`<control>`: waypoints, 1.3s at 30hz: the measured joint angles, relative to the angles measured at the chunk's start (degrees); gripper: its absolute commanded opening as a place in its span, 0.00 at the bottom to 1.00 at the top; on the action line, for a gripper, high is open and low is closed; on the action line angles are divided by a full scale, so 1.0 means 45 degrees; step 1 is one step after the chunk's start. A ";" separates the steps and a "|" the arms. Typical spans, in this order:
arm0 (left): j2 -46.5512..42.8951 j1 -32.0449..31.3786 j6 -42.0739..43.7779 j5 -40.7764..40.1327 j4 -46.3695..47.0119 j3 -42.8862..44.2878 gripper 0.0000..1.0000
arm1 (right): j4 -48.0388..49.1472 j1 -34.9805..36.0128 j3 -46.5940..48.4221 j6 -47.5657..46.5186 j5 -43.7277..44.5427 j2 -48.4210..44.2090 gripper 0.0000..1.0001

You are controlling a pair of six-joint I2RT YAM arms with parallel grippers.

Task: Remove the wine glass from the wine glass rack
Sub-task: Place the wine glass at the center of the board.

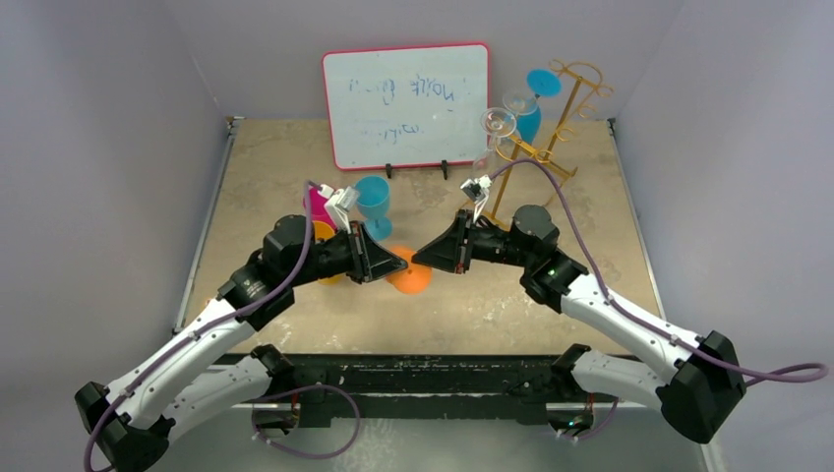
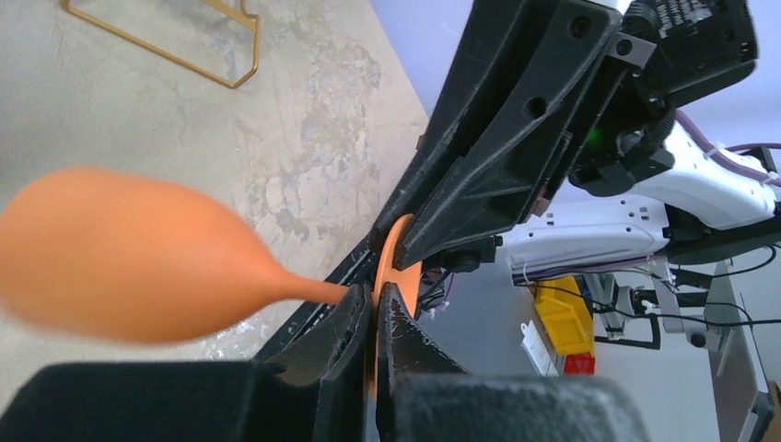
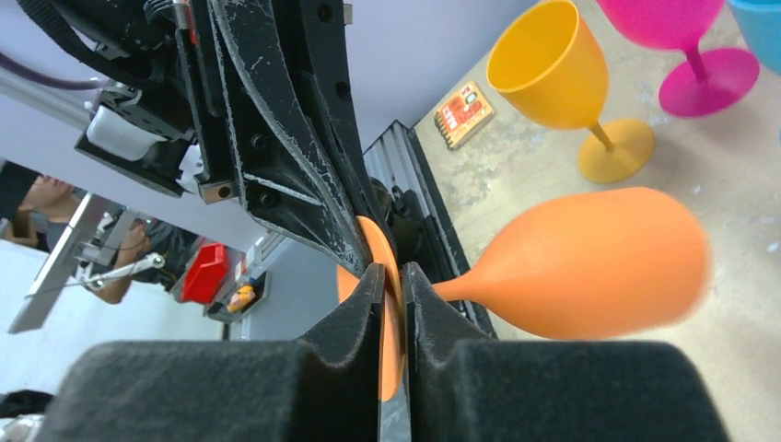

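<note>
An orange wine glass (image 1: 411, 278) is held off the table between both arms, below their fingers. My left gripper (image 1: 401, 264) is shut on the rim of its flat foot (image 2: 398, 262), with the bowl (image 2: 120, 253) hanging down. My right gripper (image 1: 419, 258) is shut on the same foot (image 3: 379, 253) from the other side, with the bowl (image 3: 589, 262) hanging down. The gold wire wine glass rack (image 1: 553, 133) stands at the back right. It holds two clear glasses (image 1: 499, 123) and a blue glass (image 1: 536, 93).
A red-framed whiteboard (image 1: 405, 103) stands at the back. A blue glass (image 1: 374, 202) and a pink glass (image 1: 320, 206) stand behind my left arm. A yellow glass (image 3: 562, 74) and the pink glass (image 3: 681, 37) show in the right wrist view. The rack's base wire (image 2: 166, 46) lies at the back right.
</note>
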 measured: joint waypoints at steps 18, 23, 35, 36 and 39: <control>-0.0636 0.0000 0.0850 -0.0466 0.0092 0.0010 0.00 | 0.0627 0.0117 -0.0520 0.0034 -0.0379 -0.0219 0.63; -0.1083 0.0000 0.0937 -0.0452 0.0136 0.0073 0.00 | 0.1617 0.0117 -0.1574 0.0695 -0.0384 -0.0894 0.59; -0.0918 0.0019 0.1103 -0.0262 0.0350 0.0107 0.00 | 0.2535 0.0602 -0.0933 0.1302 -0.1622 0.0729 0.15; -0.0933 0.0024 0.1156 -0.0262 0.0418 0.0107 0.00 | 0.2633 0.0602 -0.0933 0.1413 -0.1622 0.0733 0.15; -0.0952 0.0024 0.1185 -0.0243 0.0534 0.0112 0.00 | 0.2875 0.0602 -0.0933 0.1617 -0.1671 0.0748 0.05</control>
